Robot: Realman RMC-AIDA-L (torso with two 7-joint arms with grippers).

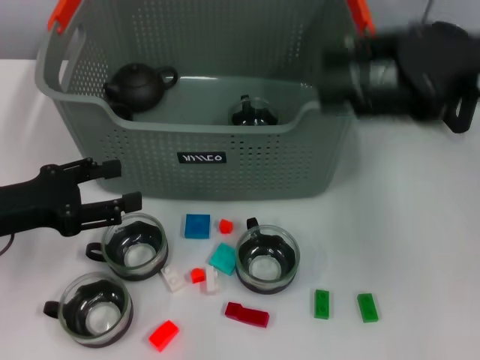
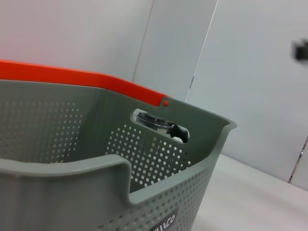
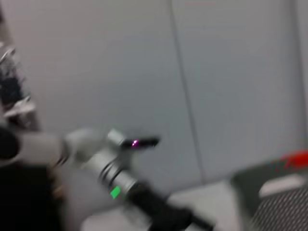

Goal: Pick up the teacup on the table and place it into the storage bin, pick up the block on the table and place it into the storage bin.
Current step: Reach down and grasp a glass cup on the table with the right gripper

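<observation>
Below, glass teacups [image 1: 135,247], perforated plastic storage bin [image 1: 247,161], open-jawed left gripper [image 1: 116,185].

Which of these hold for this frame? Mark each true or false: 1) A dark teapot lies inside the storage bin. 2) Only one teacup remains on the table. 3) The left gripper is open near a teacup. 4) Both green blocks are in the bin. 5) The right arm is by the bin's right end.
1) True: the dark teapot sits inside the storage bin.
2) False: three remain, the upper-left teacup, the lower-left teacup and the right teacup.
3) True: the left gripper is open, just above the upper-left teacup.
4) False: both green blocks lie on the table.
5) True: the right arm is at that end; its fingers are blurred.
</observation>
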